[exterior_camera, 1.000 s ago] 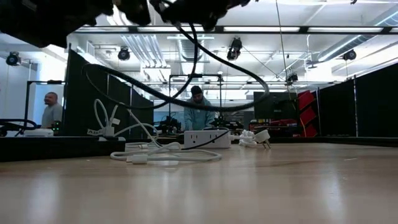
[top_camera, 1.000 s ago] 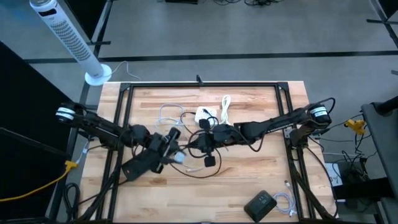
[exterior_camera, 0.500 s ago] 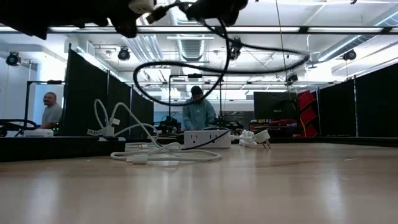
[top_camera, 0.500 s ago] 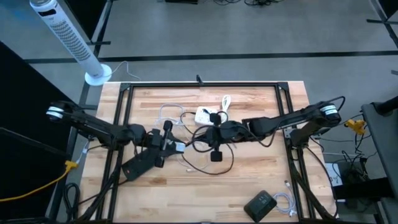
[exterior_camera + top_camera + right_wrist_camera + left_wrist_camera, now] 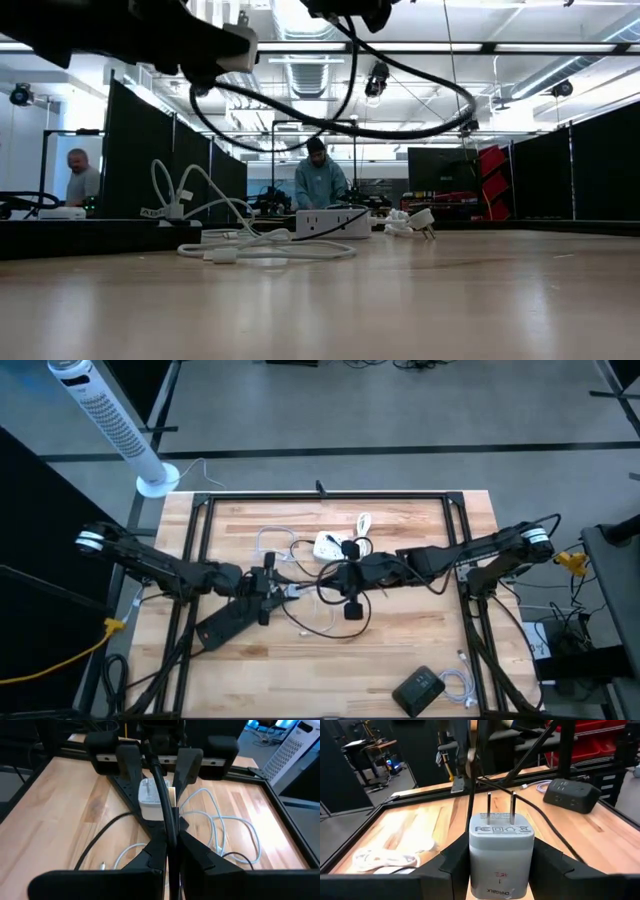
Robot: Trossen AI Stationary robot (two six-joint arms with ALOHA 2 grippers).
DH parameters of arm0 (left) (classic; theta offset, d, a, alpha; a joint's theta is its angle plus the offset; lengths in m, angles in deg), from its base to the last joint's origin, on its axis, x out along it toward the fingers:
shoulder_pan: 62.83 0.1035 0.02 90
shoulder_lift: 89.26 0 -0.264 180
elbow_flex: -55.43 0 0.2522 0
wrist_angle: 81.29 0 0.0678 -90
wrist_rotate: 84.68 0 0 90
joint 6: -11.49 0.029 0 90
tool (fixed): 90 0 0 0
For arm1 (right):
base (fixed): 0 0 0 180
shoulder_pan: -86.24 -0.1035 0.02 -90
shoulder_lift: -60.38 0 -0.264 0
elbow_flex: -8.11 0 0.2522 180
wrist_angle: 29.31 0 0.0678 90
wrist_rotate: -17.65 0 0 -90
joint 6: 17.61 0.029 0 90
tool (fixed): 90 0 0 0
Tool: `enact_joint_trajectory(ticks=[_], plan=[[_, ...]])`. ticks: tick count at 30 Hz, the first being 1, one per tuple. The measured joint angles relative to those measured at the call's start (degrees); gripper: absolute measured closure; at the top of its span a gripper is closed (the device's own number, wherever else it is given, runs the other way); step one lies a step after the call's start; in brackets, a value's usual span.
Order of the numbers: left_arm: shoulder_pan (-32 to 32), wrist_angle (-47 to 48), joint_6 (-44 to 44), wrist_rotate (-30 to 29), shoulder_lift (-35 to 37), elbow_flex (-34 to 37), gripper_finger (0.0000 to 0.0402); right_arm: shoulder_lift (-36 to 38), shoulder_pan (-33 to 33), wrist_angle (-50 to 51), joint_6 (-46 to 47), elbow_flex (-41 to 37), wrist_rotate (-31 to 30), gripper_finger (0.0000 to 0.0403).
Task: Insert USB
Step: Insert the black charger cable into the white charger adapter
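While the left hand (image 5: pixel 283 591) hung above the middle of the worktop (image 5: pixel 420 650), it gripped a white charger (image 5: pixel 501 854) between its fingers (image 5: pixel 457 865), prongs pointing up. Just to its right, the right hand (image 5: pixel 327 582) was pinched tight on a black cable (image 5: pixel 162 795), whose slack looped down beneath both. Behind them lay a white power strip (image 5: pixel 331 544).

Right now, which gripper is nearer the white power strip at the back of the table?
The right gripper. It hangs just in front of the white power strip, shut on a black cable. The left gripper sits farther off, holding the white charger.
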Motion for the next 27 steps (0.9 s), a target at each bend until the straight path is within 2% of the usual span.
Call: enact_joint_trajectory(ticks=[5,13,19,27], plan=[[0.00,-0.34,0.60,0.00,-3.42,-3.46,0.0257,-0.75,0.00,0.03,0.24,-0.15,-0.03,0.0386],[0.01,2.13,6.73,-0.03,-8.56,-12.20,0.0257,-2.81,0.00,-0.02,0.48,-0.24,-0.24,0.0386],[0.02,10.18,8.00,-0.22,-7.93,-17.59,0.0257,-2.36,-0.01,-0.01,0.56,-0.24,-0.09,0.0386],[-0.72,15.02,5.50,-0.32,-4.80,-17.89,0.0257,-2.24,0.00,0.42,1.32,-0.26,-0.06,0.0387]])
